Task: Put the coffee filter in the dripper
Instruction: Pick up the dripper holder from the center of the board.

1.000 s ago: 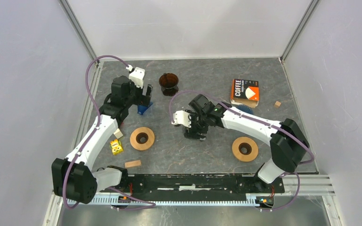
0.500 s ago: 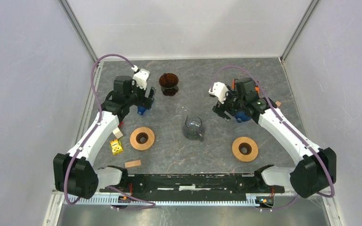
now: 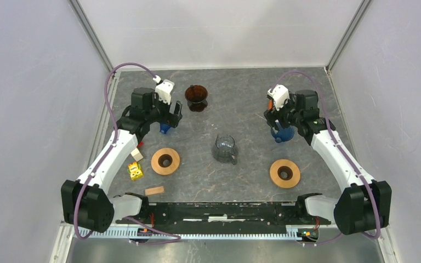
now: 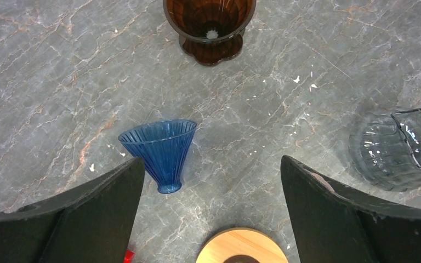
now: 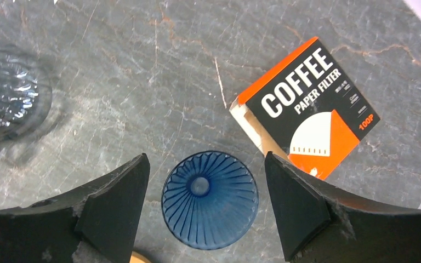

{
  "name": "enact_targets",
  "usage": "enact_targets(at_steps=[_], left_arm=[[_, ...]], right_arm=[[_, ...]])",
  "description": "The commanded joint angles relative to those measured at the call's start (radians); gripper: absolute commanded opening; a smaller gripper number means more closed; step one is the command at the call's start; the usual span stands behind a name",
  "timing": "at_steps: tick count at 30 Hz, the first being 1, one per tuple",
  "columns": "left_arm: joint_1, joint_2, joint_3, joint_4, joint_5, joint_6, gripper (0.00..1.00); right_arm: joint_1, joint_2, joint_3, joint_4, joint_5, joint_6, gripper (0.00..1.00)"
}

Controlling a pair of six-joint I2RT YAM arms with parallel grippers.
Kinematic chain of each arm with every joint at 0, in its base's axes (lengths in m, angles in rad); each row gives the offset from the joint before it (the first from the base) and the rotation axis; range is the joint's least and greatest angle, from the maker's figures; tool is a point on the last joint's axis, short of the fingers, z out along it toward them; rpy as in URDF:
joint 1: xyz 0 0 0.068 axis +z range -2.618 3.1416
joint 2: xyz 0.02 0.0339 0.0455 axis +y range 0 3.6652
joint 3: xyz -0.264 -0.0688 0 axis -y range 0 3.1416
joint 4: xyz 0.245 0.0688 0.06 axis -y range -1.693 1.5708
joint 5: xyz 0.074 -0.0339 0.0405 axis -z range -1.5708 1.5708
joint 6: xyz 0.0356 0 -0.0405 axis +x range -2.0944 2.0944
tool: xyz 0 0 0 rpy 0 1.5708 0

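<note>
The orange and black coffee filter box (image 5: 307, 109) lies flat at the back right; in the top view my right arm hides it. A blue ribbed dripper (image 5: 209, 200) stands upright just below my right gripper (image 5: 205, 159), which hangs open above it with nothing between its fingers. A second blue dripper (image 4: 161, 150) lies tilted on the table by the left finger of my left gripper (image 4: 212, 164), which is wide open and empty. A brown dripper (image 4: 209, 27) stands at the back, and a clear glass jug (image 3: 225, 149) sits mid-table.
Two wooden rings (image 3: 165, 161) (image 3: 284, 173) lie nearer the arm bases. A yellow block (image 3: 135, 172), a small pale cube (image 3: 137, 155) and a wooden block (image 3: 154, 190) sit at the front left. White walls with metal posts enclose the table.
My right arm left the clear glass jug mid-table and swung to the back right, above the blue dripper by the box. My left gripper shifted slightly right.
</note>
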Motion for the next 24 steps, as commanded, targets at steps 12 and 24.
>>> enact_targets(at_steps=[12, 24], left_arm=[[-0.009, -0.077, -0.044, -0.021, 0.077, 0.072, 1.0], [-0.026, -0.05, -0.062, -0.002, 0.062, 0.071, 1.0]], right_arm=[[-0.013, 0.048, 0.045, 0.082, 0.171, -0.061, 0.82], [-0.045, 0.033, 0.018, -0.029, 0.104, -0.1, 0.72]])
